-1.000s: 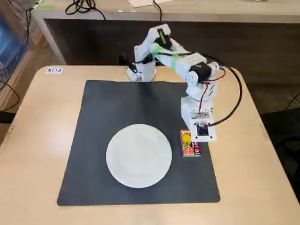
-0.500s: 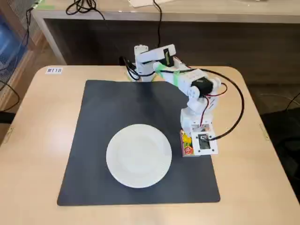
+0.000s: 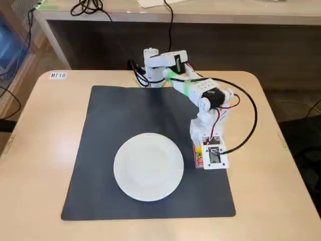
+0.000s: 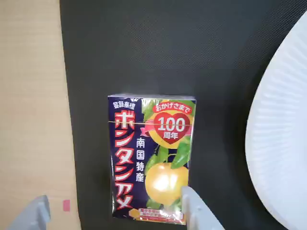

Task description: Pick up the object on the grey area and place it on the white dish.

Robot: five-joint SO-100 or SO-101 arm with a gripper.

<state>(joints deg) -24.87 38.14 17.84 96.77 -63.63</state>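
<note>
The object [image 4: 151,158] is a small flat packet printed dark blue, red and yellow with an orange fruit. It lies flat on the grey area [image 4: 168,48] near that mat's edge, with the white dish [image 4: 283,143] just to its left. In the wrist view my gripper [image 4: 115,215] is open. One fingertip [image 4: 196,211] is at the packet's lower right corner, and the other [image 4: 36,215] stands well off over the beige table. In the fixed view the gripper [image 3: 205,159] hangs low over the packet [image 3: 199,156] and covers most of it, right of the dish [image 3: 148,166] on the mat [image 3: 125,115].
The arm's base [image 3: 153,68] stands at the mat's far edge with cables trailing behind it. A bench [image 3: 175,15] runs behind the beige table [image 3: 45,150]. A small label [image 3: 58,75] is stuck near the table's far left corner.
The arm has stretched forward and come down over the packet. Its head now covers most of the packet, which has not moved.
</note>
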